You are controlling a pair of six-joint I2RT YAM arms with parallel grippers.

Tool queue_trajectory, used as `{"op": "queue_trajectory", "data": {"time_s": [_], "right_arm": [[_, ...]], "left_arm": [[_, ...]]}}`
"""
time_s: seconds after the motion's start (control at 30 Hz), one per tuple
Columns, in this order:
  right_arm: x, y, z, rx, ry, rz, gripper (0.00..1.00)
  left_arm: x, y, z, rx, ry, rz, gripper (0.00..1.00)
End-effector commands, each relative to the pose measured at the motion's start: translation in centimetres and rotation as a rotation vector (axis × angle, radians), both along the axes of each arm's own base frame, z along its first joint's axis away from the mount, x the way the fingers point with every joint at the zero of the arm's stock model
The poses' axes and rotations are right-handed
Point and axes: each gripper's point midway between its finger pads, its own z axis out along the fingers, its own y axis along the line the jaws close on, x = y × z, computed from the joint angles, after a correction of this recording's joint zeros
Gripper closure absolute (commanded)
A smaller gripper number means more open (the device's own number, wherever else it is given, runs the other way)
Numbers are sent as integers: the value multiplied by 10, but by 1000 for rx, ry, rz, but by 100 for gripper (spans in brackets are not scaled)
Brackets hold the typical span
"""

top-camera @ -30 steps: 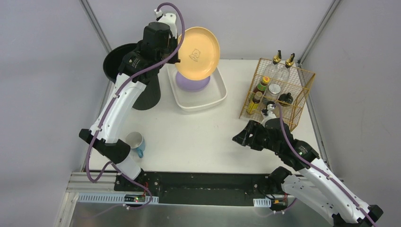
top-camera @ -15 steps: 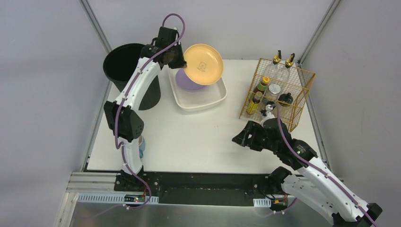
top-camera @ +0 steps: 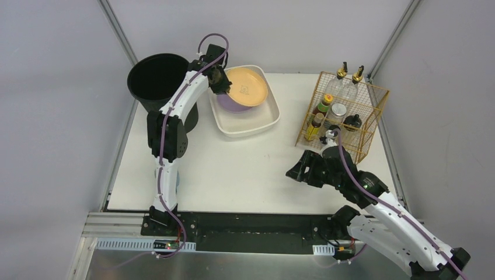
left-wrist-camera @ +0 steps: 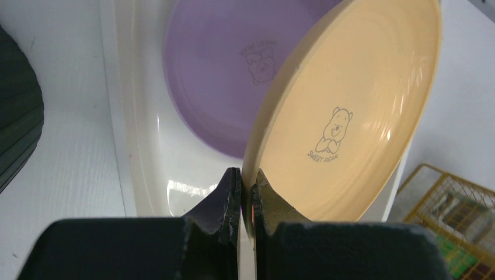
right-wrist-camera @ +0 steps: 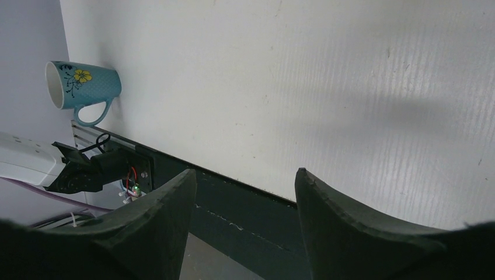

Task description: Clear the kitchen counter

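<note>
Two plates are in view. One pale orange plastic plate (left-wrist-camera: pixel 350 116), printed with a bear and lettering that begins "SWEET", is pinched at its rim by the left gripper (left-wrist-camera: pixel 242 182). It is tilted over one purple plate (left-wrist-camera: pixel 216 76), which carries a faint bear print and lies in the single white basin (top-camera: pixel 245 125) at the far side of the flat white kitchen counter (top-camera: pixel 245 169). One teal mug with a yellow flower (right-wrist-camera: pixel 82 87) sits near the counter's front edge. The right gripper (right-wrist-camera: pixel 245 172) hangs over the counter with its jaws apart, holding nothing.
</note>
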Motion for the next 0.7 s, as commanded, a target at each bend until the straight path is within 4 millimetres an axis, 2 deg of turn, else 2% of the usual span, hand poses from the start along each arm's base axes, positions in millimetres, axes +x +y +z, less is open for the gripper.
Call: {"op": "queue_trajectory", "data": {"time_s": [0.0,0.27,0.47,0.67], "right_arm": [[2,3,3,21,-12,0,34],[0,1,1,24,-13,-3,33],[-1,-1,-1,27,-10,-12,33],[-2,-1,-1,29,-6,-13,32]], "left_arm": [[25,12,4,-5,-58,169,100],[46,21,-27,-20,-23,242,100],[51,30,-44,-27,7,272,100],[46,37,-52,10,22,279,75]]}}
